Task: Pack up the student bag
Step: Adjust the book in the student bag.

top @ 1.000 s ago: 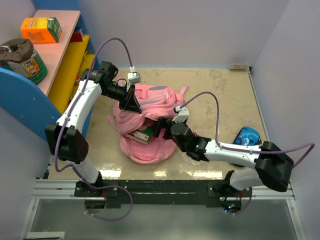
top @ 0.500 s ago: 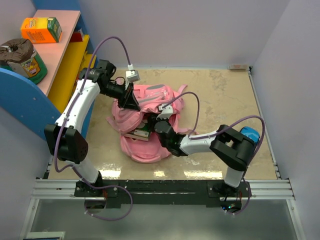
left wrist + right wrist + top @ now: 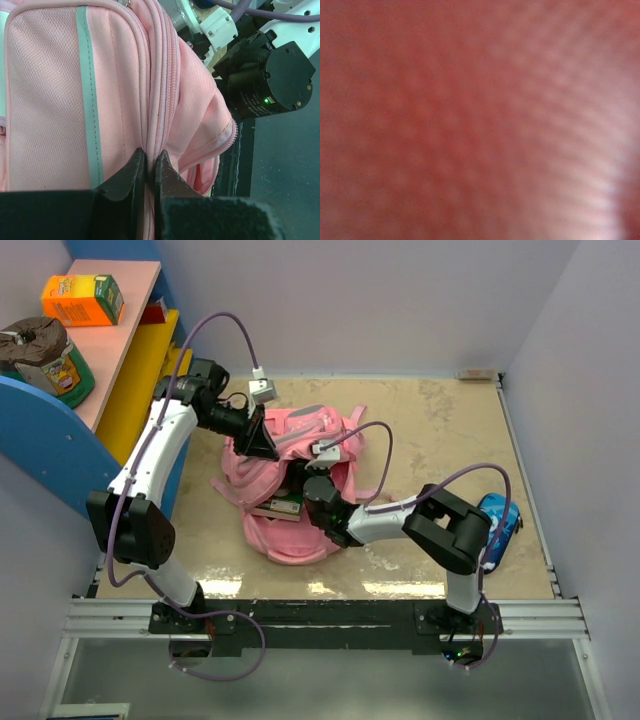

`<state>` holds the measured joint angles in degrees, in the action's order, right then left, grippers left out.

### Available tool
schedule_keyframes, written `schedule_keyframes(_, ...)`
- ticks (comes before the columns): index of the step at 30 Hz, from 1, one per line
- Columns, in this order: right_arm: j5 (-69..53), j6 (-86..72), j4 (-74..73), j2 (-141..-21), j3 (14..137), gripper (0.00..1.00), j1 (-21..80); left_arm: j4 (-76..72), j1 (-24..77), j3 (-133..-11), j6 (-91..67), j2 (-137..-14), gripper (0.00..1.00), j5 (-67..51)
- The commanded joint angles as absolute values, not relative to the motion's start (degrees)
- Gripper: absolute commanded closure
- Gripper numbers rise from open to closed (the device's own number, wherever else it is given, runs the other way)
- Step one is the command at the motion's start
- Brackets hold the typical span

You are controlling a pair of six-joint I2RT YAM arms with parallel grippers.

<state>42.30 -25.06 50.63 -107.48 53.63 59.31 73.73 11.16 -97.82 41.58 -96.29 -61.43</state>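
Lying slumped a little left of the table's (image 3: 450, 430) middle, the bag (image 3: 290, 540) sags toward the arms' bases, its near part a flat pink heap. To the near right, well apart from it, sits a blue pouch (image 3: 497, 523). The right arm (image 3: 385, 525) reaches across into the bag's mouth, where a dark book (image 3: 278, 506) shows at the opening. The right pincer is about half open, buried in the fabric, and its camera shows only blurred pink, so I cannot tell whether it is holding anything. Farther back, the left pincer (image 3: 149, 167) is nearly closed, nipping a ridge of cloth along the zip seam at the bag's upper edge, and seems to be holding the mouth up.

The bag looks soft and limp. It will likely fold, drag and collapse wherever it is not held, and thin cloth could slip from a narrow pinch under load. With a book inside, it probably turns bottom-heavy. The doubled zip seam, where the left pincer has it, looks the firmest hold, and the straps (image 3: 355, 425) at the far side would also serve. The smooth panels give little to grip.
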Motion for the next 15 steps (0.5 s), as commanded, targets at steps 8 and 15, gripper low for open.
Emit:
schedule_keyframes(8, 38.5, -19.3, 54.3, -123.3, 71.0, 0.54, 59.9, 75.4, 14.2, -97.2, 42.0, -89.7, 1.0, -74.9)
schedule_keyframes(15, 47.3, -29.1, 26.8, -125.5, 72.3, 1.0, 59.9, 75.4, 14.0, -99.8, 42.3, -89.5, 1.0, -73.9)
